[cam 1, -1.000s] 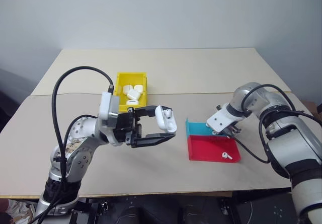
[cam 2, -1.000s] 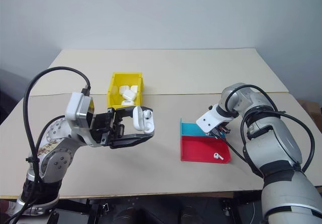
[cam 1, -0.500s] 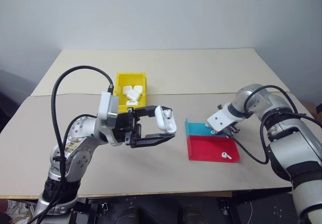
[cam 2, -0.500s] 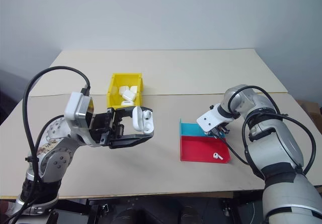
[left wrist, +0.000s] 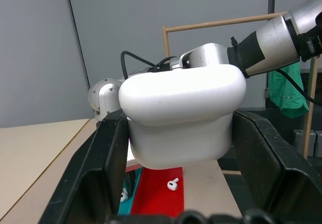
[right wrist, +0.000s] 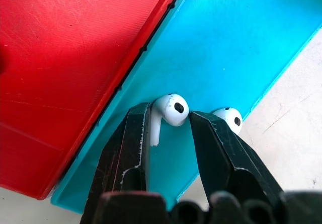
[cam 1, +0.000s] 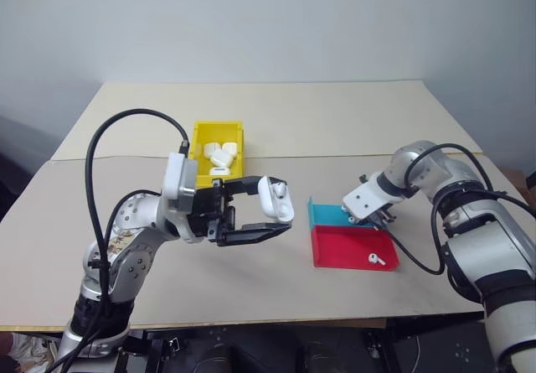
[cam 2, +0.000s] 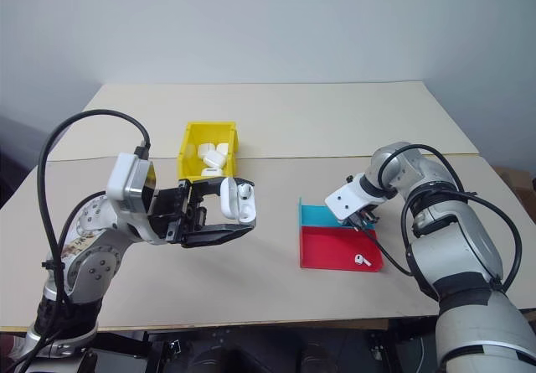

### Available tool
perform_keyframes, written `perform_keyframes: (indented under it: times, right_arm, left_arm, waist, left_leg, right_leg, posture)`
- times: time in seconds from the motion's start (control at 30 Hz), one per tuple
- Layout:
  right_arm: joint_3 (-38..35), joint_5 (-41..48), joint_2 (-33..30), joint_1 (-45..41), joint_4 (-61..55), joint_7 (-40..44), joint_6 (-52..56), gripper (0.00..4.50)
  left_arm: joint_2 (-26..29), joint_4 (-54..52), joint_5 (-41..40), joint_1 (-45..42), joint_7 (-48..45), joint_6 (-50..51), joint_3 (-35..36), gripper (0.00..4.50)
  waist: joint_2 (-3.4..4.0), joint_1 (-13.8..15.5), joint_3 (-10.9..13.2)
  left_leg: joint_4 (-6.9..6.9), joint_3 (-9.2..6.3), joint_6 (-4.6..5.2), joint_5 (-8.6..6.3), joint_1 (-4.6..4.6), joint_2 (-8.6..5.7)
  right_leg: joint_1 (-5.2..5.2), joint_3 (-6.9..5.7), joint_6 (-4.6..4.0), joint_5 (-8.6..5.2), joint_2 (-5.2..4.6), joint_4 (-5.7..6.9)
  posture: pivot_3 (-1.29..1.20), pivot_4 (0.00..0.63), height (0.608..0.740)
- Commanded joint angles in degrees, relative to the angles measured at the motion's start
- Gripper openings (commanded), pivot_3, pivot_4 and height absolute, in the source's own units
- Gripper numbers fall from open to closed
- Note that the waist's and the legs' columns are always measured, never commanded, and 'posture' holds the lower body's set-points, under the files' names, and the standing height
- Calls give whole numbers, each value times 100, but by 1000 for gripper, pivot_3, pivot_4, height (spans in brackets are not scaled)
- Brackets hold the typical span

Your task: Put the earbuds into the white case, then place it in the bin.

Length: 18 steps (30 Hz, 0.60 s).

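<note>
The white case (cam 1: 275, 198) sits clamped in the left end effector (cam 1: 266, 209), lid flipped open, held up off the worktop (cam 1: 276, 121) with one earbud already standing in its socket. Over the last second this end effector has not shifted; it keeps the case steady, mouth facing toward the right arm.

Behind the left end effector lies the bin (cam 1: 216, 149), yellow, already holding several lookalike cases. To the right of the held case, well apart, the red tray (cam 1: 352, 246) and the teal tray (cam 1: 328, 214) lie side by side, touching along one edge.

The right end effector (right wrist: 170, 119) points steeply down into the teal tray and has barely moved over the same second. The wrist view shows its two fingers still part open around an earbud (right wrist: 169, 110), the stem against one finger and the bulb between the tips, the piece seemingly still low over the tray floor. Just beside the other finger lies a second earbud (right wrist: 228, 118), near the tray's edge. A third earbud (cam 1: 377, 259) rests in the red tray, beside the right end effector.

So little has changed: the grip looks lined up but not yet made. By my reading, the next step is to grip and raise that earbud and carry it across to the open case; the neighbouring earbud could be nudged on the way up.
</note>
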Motion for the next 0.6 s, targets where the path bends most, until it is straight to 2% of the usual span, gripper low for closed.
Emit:
perform_keyframes:
  times: [0.03,0.07,0.23,0.43,0.6]
  right_arm:
    - [48,-32,60,152,-7,63,47,1630]
    - [52,-35,62,153,-3,76,55,1630]
    - [4,42,57,206,-34,213,96,626]
    - [-263,293,4,270,-144,182,378,623]
    - [-1315,1554,-276,232,-824,699,1555,623]
  left_arm:
    - [29,-174,-116,11,25,-69,94,2815]
    - [31,-177,-118,13,26,-69,95,2815]
    - [43,-182,-126,23,26,-65,106,2815]
    - [49,-142,-132,-12,20,-61,89,2815]
    - [-8,150,-96,-268,-80,-104,39,2815]
  waist:
    - [0,1,0]
    - [0,1,0]
    - [0,1,0]
    - [0,-1,0]
    - [6,14,5]
  left_leg:
    - [0,0,0,0,2,0]
    - [-1,-1,0,0,4,0]
    - [-2,-1,1,0,15,0]
    - [-13,-3,4,-3,39,0]
    - [-22,-2,3,-2,39,-2]
  right_leg:
    - [3,0,0,0,0,-1]
    - [5,0,0,0,0,-2]
    - [15,-1,0,0,0,-3]
    - [41,-5,0,-1,0,-12]
    - [39,-4,-1,-1,-1,-13]
  posture:
    - [0,150,740]
    - [0,150,740]
    - [0,150,740]
    - [0,150,740]
    - [0,150,740]
